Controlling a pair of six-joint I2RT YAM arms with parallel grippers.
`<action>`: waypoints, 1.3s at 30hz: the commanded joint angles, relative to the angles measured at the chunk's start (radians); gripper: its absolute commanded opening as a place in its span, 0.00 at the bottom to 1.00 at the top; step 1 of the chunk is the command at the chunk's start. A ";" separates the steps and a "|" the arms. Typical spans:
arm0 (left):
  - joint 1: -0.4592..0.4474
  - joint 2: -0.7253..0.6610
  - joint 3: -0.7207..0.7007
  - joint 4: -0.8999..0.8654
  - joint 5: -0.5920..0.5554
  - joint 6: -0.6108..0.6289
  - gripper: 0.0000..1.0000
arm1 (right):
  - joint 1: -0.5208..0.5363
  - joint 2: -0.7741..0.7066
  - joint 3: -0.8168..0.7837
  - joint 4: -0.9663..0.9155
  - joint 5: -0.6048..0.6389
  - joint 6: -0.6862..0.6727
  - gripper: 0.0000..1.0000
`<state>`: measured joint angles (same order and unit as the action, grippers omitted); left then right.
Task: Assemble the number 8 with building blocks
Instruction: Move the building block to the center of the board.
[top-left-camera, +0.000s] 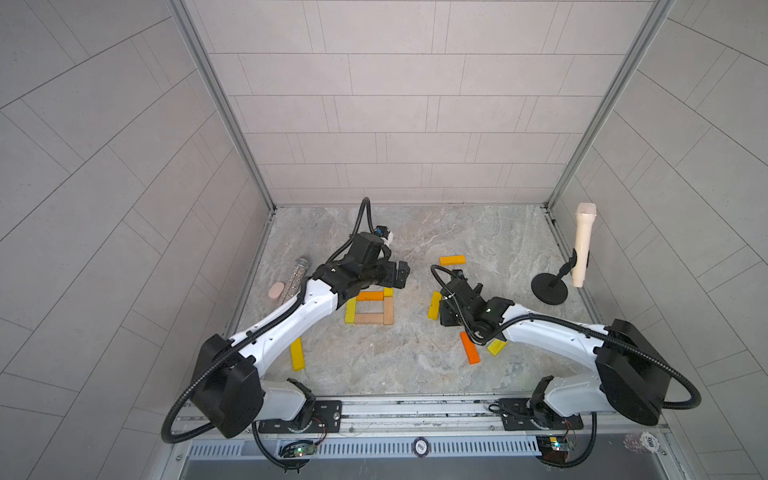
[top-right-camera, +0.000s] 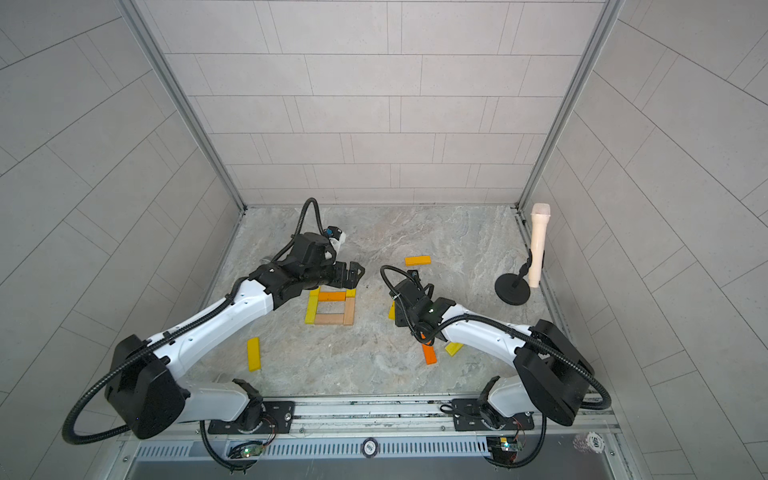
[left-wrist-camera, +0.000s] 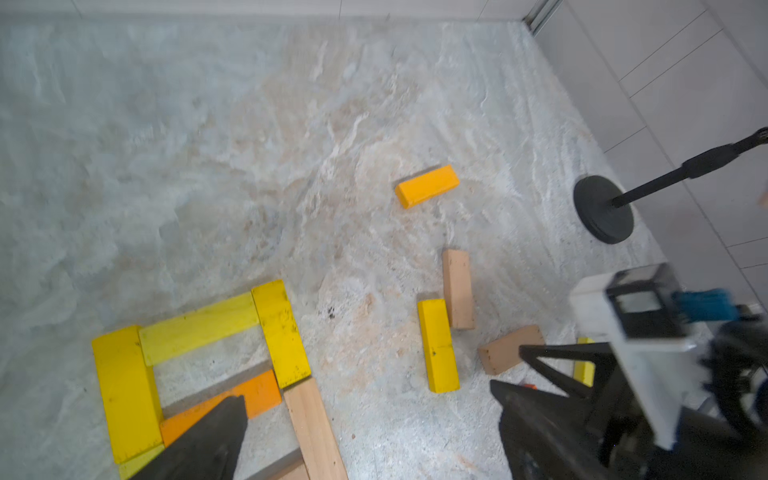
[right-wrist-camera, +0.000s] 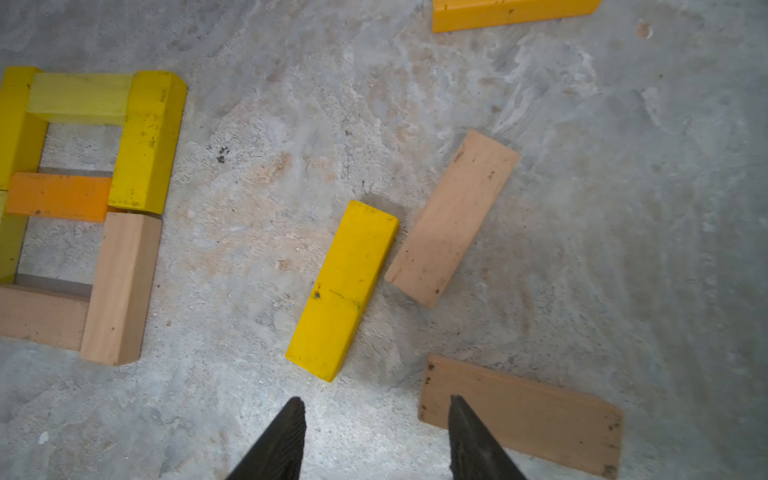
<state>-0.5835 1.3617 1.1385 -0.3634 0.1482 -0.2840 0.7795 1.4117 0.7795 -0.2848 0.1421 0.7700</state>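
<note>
Loose yellow block (right-wrist-camera: 343, 291): just ahead of right hand (right-wrist-camera: 376, 401), long axis running roughly away. Right hand part-open, empty, nearer; left hand (top-left-camera: 400, 274) wide open, empty.

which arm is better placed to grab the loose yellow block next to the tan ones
Right. The right gripper hangs open just short of that yellow block, pointing at it; the left gripper sits open by the assembled figure, farther off.
</note>
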 joint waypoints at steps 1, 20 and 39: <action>0.011 0.023 0.118 -0.060 -0.013 0.182 1.00 | 0.025 0.045 0.034 -0.016 0.050 0.100 0.56; 0.079 0.135 0.218 -0.016 0.133 0.480 1.00 | 0.056 0.291 0.149 0.038 0.082 0.153 0.50; 0.082 0.100 0.214 -0.049 0.050 0.421 1.00 | 0.015 0.437 0.305 0.018 0.067 0.046 0.39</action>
<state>-0.5060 1.4693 1.3640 -0.4164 0.2138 0.1318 0.7956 1.8286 1.0557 -0.2512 0.1932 0.8375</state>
